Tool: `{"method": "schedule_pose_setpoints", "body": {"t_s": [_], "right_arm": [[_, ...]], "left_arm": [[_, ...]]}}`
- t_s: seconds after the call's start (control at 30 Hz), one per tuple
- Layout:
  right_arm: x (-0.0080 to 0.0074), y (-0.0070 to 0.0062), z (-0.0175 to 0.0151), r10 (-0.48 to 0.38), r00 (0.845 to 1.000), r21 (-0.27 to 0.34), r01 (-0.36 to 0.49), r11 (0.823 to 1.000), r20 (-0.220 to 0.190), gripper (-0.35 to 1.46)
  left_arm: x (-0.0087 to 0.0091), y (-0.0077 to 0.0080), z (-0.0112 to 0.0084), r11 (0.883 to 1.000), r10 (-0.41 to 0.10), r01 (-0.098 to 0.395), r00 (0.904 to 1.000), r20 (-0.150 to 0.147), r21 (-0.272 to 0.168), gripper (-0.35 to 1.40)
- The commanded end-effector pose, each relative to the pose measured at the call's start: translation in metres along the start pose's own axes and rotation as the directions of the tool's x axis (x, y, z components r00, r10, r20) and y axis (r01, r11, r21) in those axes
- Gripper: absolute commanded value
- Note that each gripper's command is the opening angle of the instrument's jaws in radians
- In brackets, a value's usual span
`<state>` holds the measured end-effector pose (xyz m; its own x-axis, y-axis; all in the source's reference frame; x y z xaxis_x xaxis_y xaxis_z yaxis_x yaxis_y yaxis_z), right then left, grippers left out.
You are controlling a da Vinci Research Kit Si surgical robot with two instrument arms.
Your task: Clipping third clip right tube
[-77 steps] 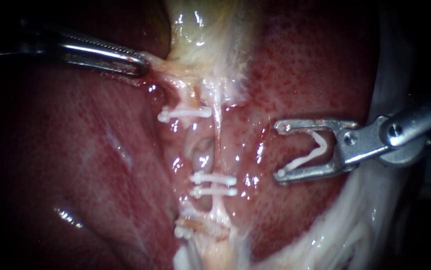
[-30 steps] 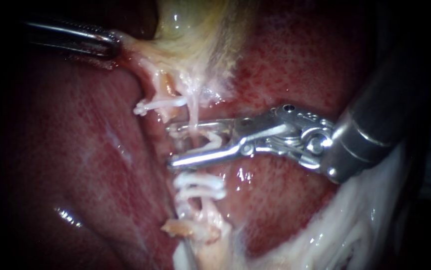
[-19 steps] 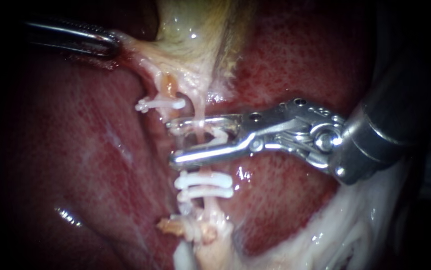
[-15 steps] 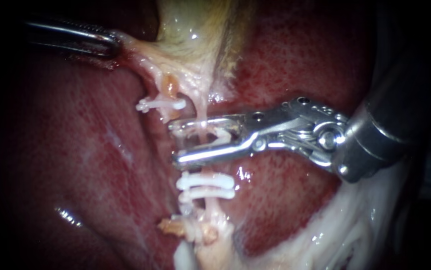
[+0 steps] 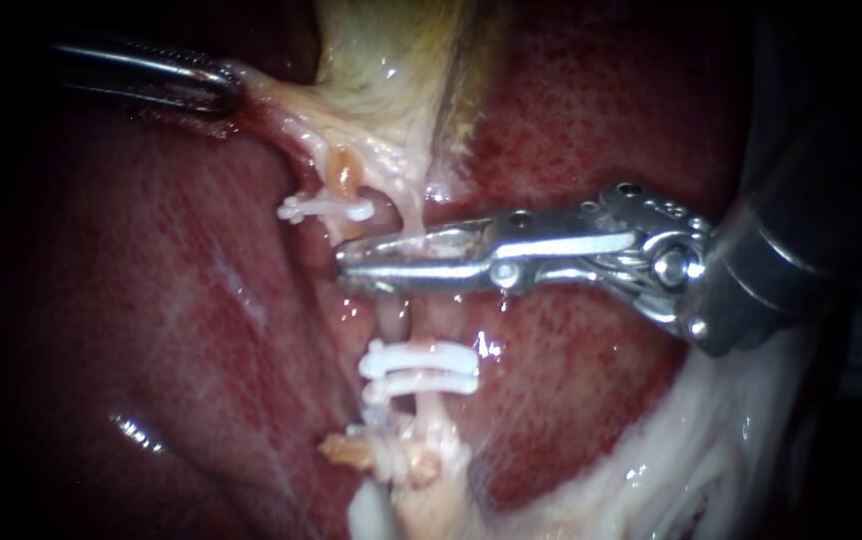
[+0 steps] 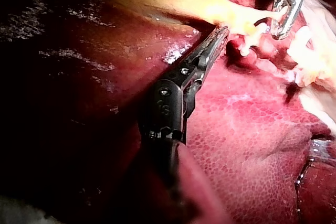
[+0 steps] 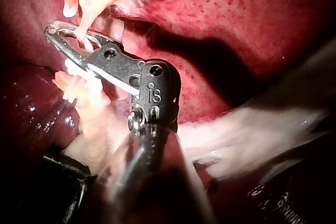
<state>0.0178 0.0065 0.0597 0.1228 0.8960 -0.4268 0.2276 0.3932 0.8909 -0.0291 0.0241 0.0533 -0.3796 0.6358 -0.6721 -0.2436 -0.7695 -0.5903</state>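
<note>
The right tube (image 5: pixel 403 215) runs down from the yellow gallbladder (image 5: pixel 391 50) across the liver (image 5: pixel 151 300). My right instrument (image 5: pixel 346 262) comes in from the right, its jaws pressed together across this tube with a white clip squeezed between them. The right wrist view shows the same jaws (image 7: pixel 55 31) closed around the pale tube (image 7: pixel 86 17). Two white clips (image 5: pixel 419 368) sit lower on the tube. One clip (image 5: pixel 326 209) crosses the left tube. My left instrument (image 5: pixel 221 85), also seen in its wrist view (image 6: pixel 218 38), is shut on gallbladder tissue and holds it taut to the upper left.
Another white clip and frayed tissue (image 5: pixel 391 455) lie below the pair of clips. Pale fatty tissue (image 5: pixel 691 460) lies at the lower right under the right shaft. Red liver surrounds the tubes on both sides.
My right instrument came in from the right with an open clip, straddled the right tube above the two clips, and its jaws have now closed. The left instrument pulled the tissue further left.
</note>
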Motion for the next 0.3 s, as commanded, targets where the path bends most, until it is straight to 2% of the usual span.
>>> {"method": "schedule_pose_setpoints", "body": {"t_s": [0.03,0.23,0.3], "right_arm": [[-0.0001,0.0,0.0,0.0,1.0,0.001,0.0,1.0,0.002,-0.35],[-0.0001,0.0002,0.0,-0.001,1.0,0.001,0.001,1.0,0.002,-0.35],[-0.0004,0.0003,0.0,-0.001,1.0,-0.007,0.002,1.0,0.019,-0.31]], "left_arm": [[0.0,0.0,0.0,1.0,0.0,0.0,1.0,0.0,0.0,-0.35],[0.0,-0.0001,0.0,1.0,0.0,0.0,1.0,0.0,0.0,-0.35],[0.0,-0.0002,0.0001,1.0,0.0,0.0,1.0,0.0,0.0,-0.35]]}}
